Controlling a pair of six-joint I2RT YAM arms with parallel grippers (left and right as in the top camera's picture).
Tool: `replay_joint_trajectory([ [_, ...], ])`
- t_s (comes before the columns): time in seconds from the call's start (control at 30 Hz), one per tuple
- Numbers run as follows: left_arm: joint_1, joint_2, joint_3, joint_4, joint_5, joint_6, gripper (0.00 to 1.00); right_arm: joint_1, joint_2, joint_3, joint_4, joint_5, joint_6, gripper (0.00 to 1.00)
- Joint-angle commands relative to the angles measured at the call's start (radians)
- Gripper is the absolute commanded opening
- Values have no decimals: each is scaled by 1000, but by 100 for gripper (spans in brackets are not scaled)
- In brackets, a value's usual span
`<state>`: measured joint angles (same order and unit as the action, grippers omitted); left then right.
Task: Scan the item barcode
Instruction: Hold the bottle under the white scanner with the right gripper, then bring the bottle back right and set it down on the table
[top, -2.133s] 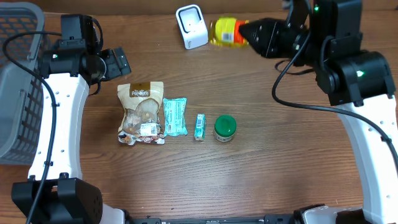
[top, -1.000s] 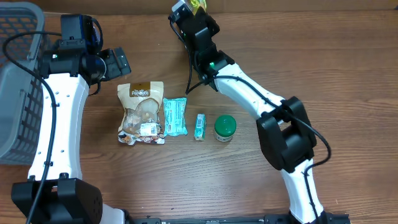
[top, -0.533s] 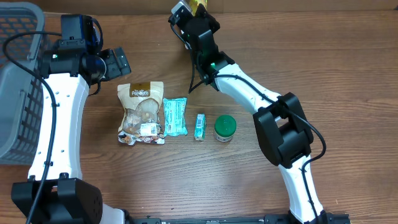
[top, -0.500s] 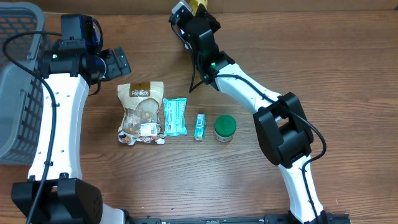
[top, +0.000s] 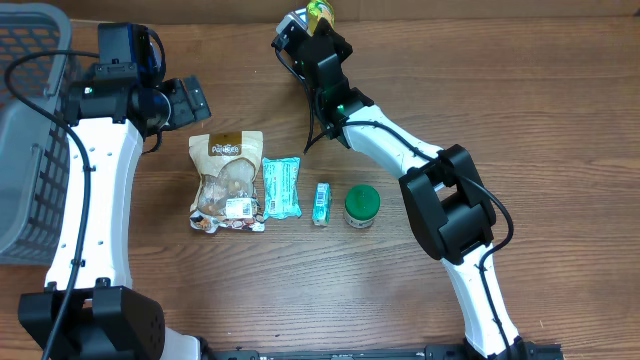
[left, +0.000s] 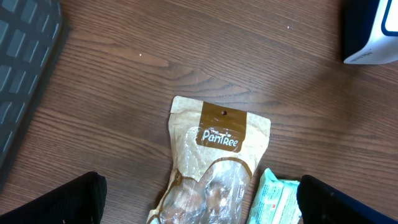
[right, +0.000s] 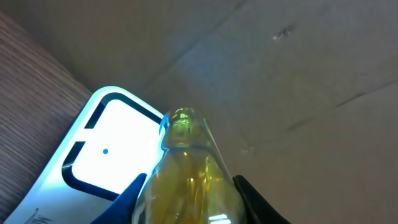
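At the far left, a gray basket (top: 30, 130) sits off to the left gripper's (top: 197, 100) outer side. That gripper hangs with its jaws spread as wide as they go, with nothing between them and touching nothing. In the wrist view a PanTree snack pouch (left: 217, 155) lies flat on the wooden table (top: 560, 120), in line with the gap between its fingers. A teal packet (left: 277, 198) lies just beside the pouch, toward the gripper's right finger. Farther right, the right gripper (top: 316, 28) reaches to the table's far edge and is clamped on a yellow bottle (right: 186, 171), one dark finger (right: 132, 194) pressed against each side. The bottle's top points away from the wrist, right in front of the white barcode scanner (right: 109, 155); whether the two touch cannot be told. Well back from this gripper, toward the near side of the table, lie a small green box (top: 321, 203) and a green-lidded jar (top: 362, 206).
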<state>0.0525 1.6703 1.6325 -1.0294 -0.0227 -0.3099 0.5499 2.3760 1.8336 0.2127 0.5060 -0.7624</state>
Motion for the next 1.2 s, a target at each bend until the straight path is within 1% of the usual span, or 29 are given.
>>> replay_joint_trajectory([
  [0.0,-7,-2,8,1,-7,8,100,-2,-4,23,18,29,-6,35],
  [0.07,-7,-2,8,1,-6,8,99,5,-4,23,39,82,-5,36],
  [0.1,-7,-2,8,1,-6,8,100,11,-4,23,71,133,-6,35],
  [0.2,-7,-2,8,1,-7,8,100,40,-10,23,191,285,-25,29],
  [0.27,-7,-2,8,1,-7,8,100,58,-27,23,225,326,-64,23],
  [0.4,-7,-2,8,1,-7,8,100,90,-104,23,213,367,-51,22],
  [0.47,-7,-2,8,1,-7,8,100,97,-152,23,151,365,-17,22],
  [0.5,-7,-2,8,1,-7,8,100,98,-186,23,98,365,26,22],
  [0.57,-7,-2,8,1,-7,8,100,98,-278,23,-62,365,184,23],
  [0.6,-7,-2,8,1,-7,8,100,96,-305,23,-109,365,232,23],
  [0.63,-7,-2,8,1,-6,8,99,93,-348,23,-189,364,317,23],
  [0.73,-7,-2,8,1,-7,8,100,79,-440,23,-390,351,496,23],
  [0.8,-7,-2,8,1,-6,8,100,62,-487,23,-543,296,590,23],
  [0.9,-7,-2,8,1,-7,8,100,13,-538,23,-830,215,796,23],
  [0.93,-7,-2,8,1,-7,8,99,-5,-542,23,-896,188,841,23],
  [0.97,-7,-2,8,1,-7,8,99,-39,-542,23,-1003,135,911,23],
  [1.03,-7,-2,8,1,-7,8,100,-97,-539,19,-1117,59,973,23],
  [1.07,-7,-2,8,1,-6,8,99,-172,-537,19,-1228,-46,1030,23],
  [1.17,-7,-2,8,1,-6,8,100,-264,-535,19,-1330,-186,1051,24],
])
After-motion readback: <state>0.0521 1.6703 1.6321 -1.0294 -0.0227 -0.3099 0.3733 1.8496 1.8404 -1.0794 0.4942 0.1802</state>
